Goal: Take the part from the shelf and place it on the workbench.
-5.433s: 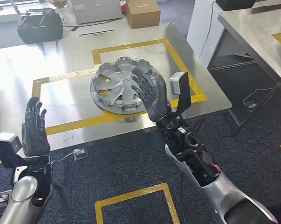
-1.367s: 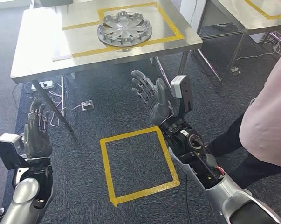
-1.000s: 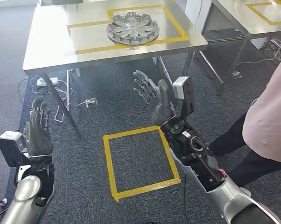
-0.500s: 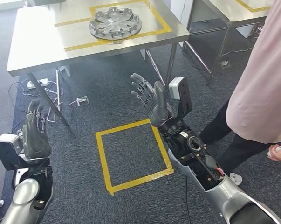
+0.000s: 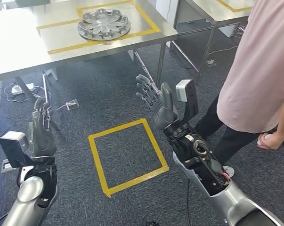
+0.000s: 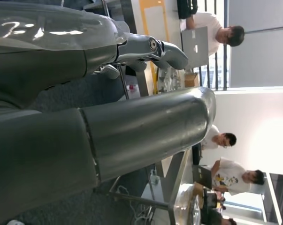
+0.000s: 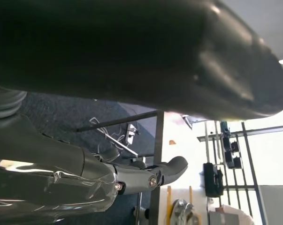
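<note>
Head view: person [image 5: 255, 70] stands beside right hand [image 5: 158, 101].

Silver wheel cover [image 5: 104, 24] with spokes pattern, grey metal workbench [image 5: 19, 47] with yellow tape lines, dark blue-grey carpet [image 5: 97, 94], yellow tape square [image 5: 127, 156], person's pink shirt [image 5: 257, 61], black trousers [image 5: 236, 141]

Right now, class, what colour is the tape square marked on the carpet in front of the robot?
Yellow; the tape square shows best in the head view.
</note>
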`<state>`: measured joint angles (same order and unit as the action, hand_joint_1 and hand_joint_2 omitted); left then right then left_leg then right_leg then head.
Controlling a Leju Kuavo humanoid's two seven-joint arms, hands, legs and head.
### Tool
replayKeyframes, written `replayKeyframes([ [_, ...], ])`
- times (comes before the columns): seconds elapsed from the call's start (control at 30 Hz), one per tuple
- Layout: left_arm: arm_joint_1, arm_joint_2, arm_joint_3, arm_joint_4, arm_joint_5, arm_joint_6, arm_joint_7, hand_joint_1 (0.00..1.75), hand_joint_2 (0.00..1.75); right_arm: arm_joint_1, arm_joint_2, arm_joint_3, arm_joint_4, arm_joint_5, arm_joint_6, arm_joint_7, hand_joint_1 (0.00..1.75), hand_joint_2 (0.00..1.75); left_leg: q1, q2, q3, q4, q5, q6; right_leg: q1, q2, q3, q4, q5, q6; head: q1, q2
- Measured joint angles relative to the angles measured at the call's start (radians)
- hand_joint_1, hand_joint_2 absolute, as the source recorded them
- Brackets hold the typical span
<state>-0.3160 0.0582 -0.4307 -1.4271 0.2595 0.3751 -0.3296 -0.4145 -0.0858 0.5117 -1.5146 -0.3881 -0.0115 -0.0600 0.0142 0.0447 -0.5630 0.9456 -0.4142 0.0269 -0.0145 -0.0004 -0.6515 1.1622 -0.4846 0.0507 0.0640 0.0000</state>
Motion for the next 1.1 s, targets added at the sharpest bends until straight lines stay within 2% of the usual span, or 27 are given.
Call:
replayKeyframes([
  [0.07, -0.001, 0.0, 0.0, -0.001, -0.001, 0.0, 0.0, 0.0, 0.0, -0.002, 0.0, 0.0, -0.001, -0.002, 0.001, 0.0, 0.0, 0.0, -0.002, 0.014, 0.0, 0.004, -0.002, -0.006, 0.005, -0.033, 0.077, -0.149, 0.053, -0.006, 0.007, 0.0],
  [0.1, -0.001, 0.0, 0.0, -0.001, -0.001, 0.0, 0.0, 0.0, 0.0, -0.003, 0.0, 0.0, -0.001, -0.003, 0.001, 0.0, 0.0, 0.0, -0.005, 0.02, -0.001, 0.005, -0.002, -0.011, 0.009, -0.046, 0.098, -0.195, 0.064, -0.013, 0.009, 0.0],
  [0.13, -0.002, 0.0, 0.0, -0.002, -0.001, 0.0, 0.0, 0.0, 0.0, -0.004, 0.0, 0.0, -0.001, -0.003, 0.001, 0.0, 0.0, 0.0, -0.007, 0.027, -0.002, 0.006, -0.002, -0.016, 0.013, -0.052, 0.105, -0.216, 0.066, -0.019, 0.009, 0.0],
  [0.2, -0.003, -0.001, 0.0, -0.002, -0.001, 0.0, 0.0, 0.0, 0.0, -0.005, 0.0, -0.001, -0.001, -0.002, 0.001, 0.0, 0.0, 0.0, -0.009, 0.042, -0.002, 0.006, -0.002, -0.026, 0.015, -0.035, 0.101, -0.218, 0.071, -0.033, 0.004, 0.0],
  [0.23, -0.004, -0.001, 0.0, -0.003, -0.001, 0.0, 0.0, 0.0, 0.0, -0.005, 0.0, -0.001, -0.002, -0.002, 0.001, 0.0, 0.0, 0.0, -0.007, 0.039, -0.004, 0.013, -0.009, -0.032, 0.013, -0.026, 0.1, -0.22, 0.074, -0.04, 0.001, 0.0],
  [0.27, -0.005, 0.0, 0.0, -0.004, -0.002, 0.0, 0.0, 0.0, 0.0, -0.006, 0.0, -0.001, -0.002, -0.002, 0.001, 0.0, 0.0, 0.0, -0.005, 0.025, -0.013, 0.036, -0.027, -0.038, 0.011, -0.018, 0.099, -0.223, 0.079, -0.047, -0.002, 0.0],
  [0.3, -0.005, 0.0, 0.0, -0.005, -0.002, 0.0, 0.0, 0.0, 0.0, -0.007, 0.0, -0.001, -0.002, -0.001, 0.001, 0.0, 0.0, 0.0, -0.004, 0.004, -0.032, 0.08, -0.055, -0.042, 0.009, -0.01, 0.098, -0.225, 0.083, -0.053, -0.008, 0.0],
  [0.37, -0.003, 0.001, 0.0, -0.005, -0.002, 0.0, -0.001, 0.0, 0.0, -0.006, 0.002, 0.0, -0.002, -0.001, 0.002, 0.0, 0.0, 0.0, -0.002, -0.031, -0.096, 0.221, -0.126, -0.046, 0.008, 0.006, 0.091, -0.225, 0.088, -0.061, -0.021, 0.0],
  [0.4, -0.001, 0.001, 0.0, -0.005, -0.002, 0.0, -0.001, 0.0, 0.0, -0.004, 0.002, 0.0, -0.002, -0.001, 0.002, 0.0, 0.0, 0.0, -0.002, -0.036, -0.127, 0.284, -0.149, -0.046, 0.008, 0.016, 0.087, -0.225, 0.091, -0.062, -0.027, 0.0],
  [0.43, 0.001, 0.001, 0.0, -0.005, -0.002, 0.0, 0.0, 0.0, 0.0, -0.003, 0.002, 0.0, -0.002, -0.001, 0.003, 0.0, 0.0, 0.0, -0.002, -0.038, -0.143, 0.316, -0.152, -0.045, 0.009, 0.027, 0.084, -0.225, 0.093, -0.063, -0.03, 0.0],
  [0.47, 0.002, 0.002, 0.0, -0.005, -0.002, 0.0, 0.0, 0.0, 0.0, -0.001, 0.002, 0.0, -0.001, -0.001, 0.003, 0.0, 0.0, 0.0, -0.002, -0.04, -0.14, 0.307, -0.136, -0.043, 0.009, 0.039, 0.082, -0.224, 0.095, -0.062, -0.034, 0.0],
  [0.5, 0.002, 0.002, 0.0, -0.005, -0.002, 0.0, 0.0, 0.0, 0.0, -0.001, 0.002, 0.0, -0.001, -0.001, 0.003, 0.0, 0.0, 0.0, -0.002, -0.044, -0.115, 0.256, -0.103, -0.039, 0.009, 0.051, 0.081, -0.224, 0.097, -0.061, -0.037, 0.0],
  [0.57, 0.001, 0.002, 0.0, -0.006, -0.002, 0.0, 0.0, 0.0, 0.0, -0.001, 0.002, 0.0, -0.001, -0.001, 0.003, 0.0, 0.0, 0.0, -0.001, -0.076, -0.042, 0.105, -0.035, -0.028, 0.01, 0.072, 0.078, -0.222, 0.1, -0.056, -0.041, 0.0],
  [0.6, 0.0, 0.002, 0.0, -0.006, -0.002, 0.0, 0.0, 0.0, 0.0, -0.001, 0.003, 0.0, -0.001, -0.001, 0.003, 0.0, 0.0, 0.0, -0.001, -0.091, -0.017, 0.05, -0.017, -0.025, 0.011, 0.082, 0.075, -0.221, 0.101, -0.052, -0.041, 0.0],
  [0.63, 0.0, 0.002, 0.0, -0.006, -0.002, 0.0, 0.0, 0.0, 0.0, 0.0, 0.003, 0.0, -0.001, -0.001, 0.003, 0.0, 0.0, 0.0, -0.002, -0.101, -0.004, 0.02, -0.01, -0.023, 0.01, 0.09, 0.071, -0.22, 0.103, -0.047, -0.041, 0.0],
  [0.67, 0.001, 0.002, 0.0, -0.007, -0.002, 0.0, 0.0, 0.0, 0.0, 0.0, 0.003, 0.0, -0.001, -0.001, 0.002, 0.0, 0.0, 0.0, -0.004, -0.101, -0.001, 0.01, -0.01, -0.022, 0.009, 0.099, 0.067, -0.22, 0.105, -0.041, -0.04, 0.0],
  [0.7, 0.001, 0.002, 0.0, -0.008, -0.002, 0.0, 0.0, 0.0, 0.0, 0.001, 0.003, 0.0, -0.002, -0.001, 0.002, 0.0, 0.0, 0.0, -0.003, -0.09, -0.001, 0.009, -0.007, -0.019, 0.008, 0.108, 0.064, -0.222, 0.108, -0.035, -0.039, 0.0],
  [0.73, 0.0, 0.002, 0.0, -0.008, -0.002, 0.0, 0.0, 0.0, 0.0, 0.001, 0.002, -0.001, -0.002, -0.001, 0.002, 0.0, 0.0, 0.0, -0.002, -0.08, 0.0, 0.005, -0.005, -0.015, 0.008, 0.107, 0.061, -0.219, 0.107, -0.03, -0.039, 0.0],
  [0.77, -0.001, 0.001, 0.0, -0.008, -0.002, 0.0, 0.0, 0.0, 0.0, 0.001, 0.002, -0.001, -0.002, -0.001, 0.002, 0.0, 0.0, 0.0, 0.0, -0.069, 0.001, 0.002, -0.002, -0.009, 0.009, 0.094, 0.054, -0.205, 0.095, -0.025, -0.036, 0.0],
  [0.8, -0.001, 0.001, 0.0, -0.008, -0.003, 0.0, -0.001, 0.0, 0.0, 0.0, 0.002, -0.001, -0.002, -0.001, 0.002, 0.0, 0.0, 0.0, 0.003, -0.058, 0.002, -0.002, 0.001, -0.005, 0.011, 0.072, 0.037, -0.167, 0.07, -0.02, -0.029, 0.0],
  [0.87, 0.0, 0.0, 0.0, -0.008, -0.003, 0.0, -0.001, 0.0, 0.0, 0.001, 0.002, -0.001, -0.002, -0.001, 0.002, 0.0, 0.0, 0.0, 0.003, -0.038, 0.002, -0.003, 0.001, -0.001, 0.007, 0.025, -0.021, -0.031, -0.003, -0.01, -0.014, 0.0],
  [0.9, 0.001, 0.0, 0.0, -0.008, -0.003, 0.0, 0.0, 0.0, 0.0, 0.003, 0.002, -0.001, -0.001, -0.001, 0.002, 0.0, 0.0, 0.0, 0.002, -0.027, 0.002, -0.003, 0.001, 0.0, 0.004, 0.015, -0.05, 0.038, -0.031, -0.005, -0.009, 0.0],
  [0.93, 0.002, 0.0, 0.0, -0.008, -0.003, 0.0, 0.0, 0.0, 0.0, 0.005, 0.002, -0.001, -0.001, -0.001, 0.002, 0.0, 0.0, 0.0, 0.002, -0.017, 0.002, -0.003, 0.0, -0.001, 0.001, 0.011, -0.068, 0.08, -0.041, -0.001, -0.007, 0.0],
  [0.97, 0.003, 0.0, 0.0, -0.008, -0.004, 0.0, 0.0, 0.0, 0.0, 0.006, 0.002, -0.001, -0.001, -0.001, 0.002, 0.0, 0.0, 0.0, 0.003, -0.006, 0.002, -0.002, -0.001, -0.002, -0.002, 0.008, -0.065, 0.079, -0.031, 0.002, -0.004, 0.0],
  [1.0, 0.003, 0.0, 0.0, -0.008, -0.004, 0.0, 0.0, 0.0, 0.0, 0.007, 0.002, -0.001, -0.001, -0.001, 0.002, 0.0, 0.0, 0.0, 0.004, 0.003, 0.003, -0.001, -0.002, -0.004, -0.004, 0.002, -0.041, 0.035, -0.003, 0.004, -0.001, 0.0],
  [1.03, 0.003, -0.001, 0.0, -0.008, -0.005, 0.0, 0.0, 0.0, 0.0, 0.006, 0.002, -0.001, -0.001, -0.001, 0.002, 0.0, 0.0, 0.0, 0.004, 0.013, 0.005, 0.001, -0.005, -0.007, -0.006, -0.009, -0.001, -0.04, 0.034, 0.005, 0.003, 0.0],
  [1.1, 0.002, -0.001, 0.0, -0.008, -0.006, 0.0, 0.0, 0.0, 0.0, 0.004, 0.002, -0.001, -0.001, -0.001, 0.002, 0.0, 0.0, 0.0, 0.001, 0.028, 0.006, 0.005, -0.01, -0.016, 0.0, -0.042, 0.066, -0.173, 0.078, -0.002, 0.011, 0.0],
])
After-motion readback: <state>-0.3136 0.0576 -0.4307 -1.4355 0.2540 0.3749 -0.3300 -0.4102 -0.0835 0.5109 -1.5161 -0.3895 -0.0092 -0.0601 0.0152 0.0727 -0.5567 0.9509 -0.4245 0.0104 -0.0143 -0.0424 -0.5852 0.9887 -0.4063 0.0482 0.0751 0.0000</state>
